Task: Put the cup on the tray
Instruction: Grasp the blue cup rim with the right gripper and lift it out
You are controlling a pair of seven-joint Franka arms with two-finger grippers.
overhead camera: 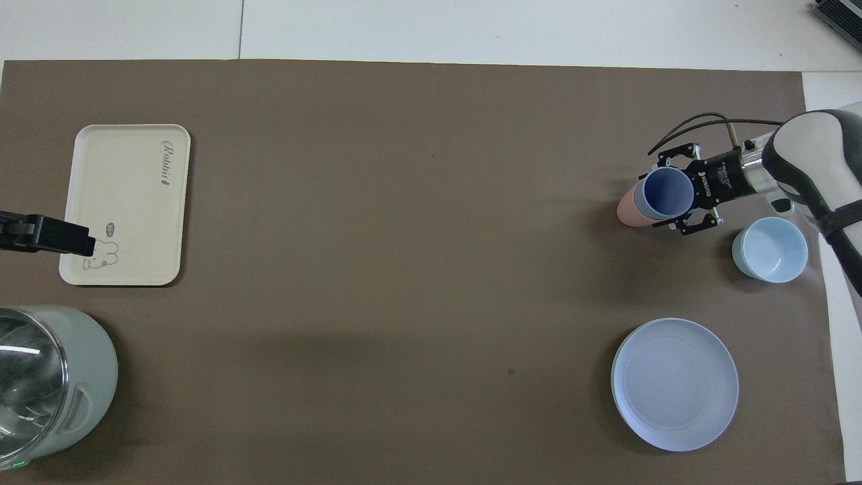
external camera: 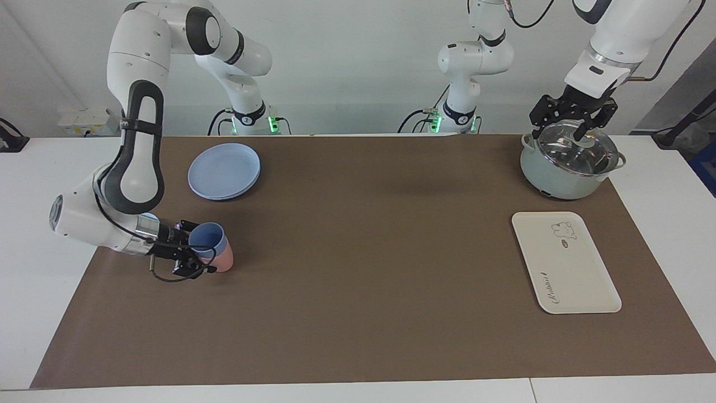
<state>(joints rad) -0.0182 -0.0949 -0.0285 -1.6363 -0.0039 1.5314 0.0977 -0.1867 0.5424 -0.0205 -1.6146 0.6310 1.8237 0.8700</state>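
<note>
reaching in low from the right arm's end of the table, the right gripper [external camera: 193, 254] is clamped on the blue cup [external camera: 207, 238], which sits nested in a pink cup [external camera: 225, 258] and tilts. the tray [external camera: 565, 262] lies bare toward the left arm's end, well apart from the cup. the left gripper [external camera: 573, 120] hangs over the tray, and whether its fingers are spread or closed cannot be told.

from overhead, the blue cup [overhead camera: 665, 192] shows its open mouth between the right gripper's [overhead camera: 677, 195] fingers, with the pink cup [overhead camera: 630, 212] under it. a light-blue bowl [overhead camera: 771, 249] stands just beside the gripper, nearer the robots, and a plate [overhead camera: 675, 384] nearer still. the tray [overhead camera: 128, 202] rests farther out than the pot [overhead camera: 74, 377].
</note>
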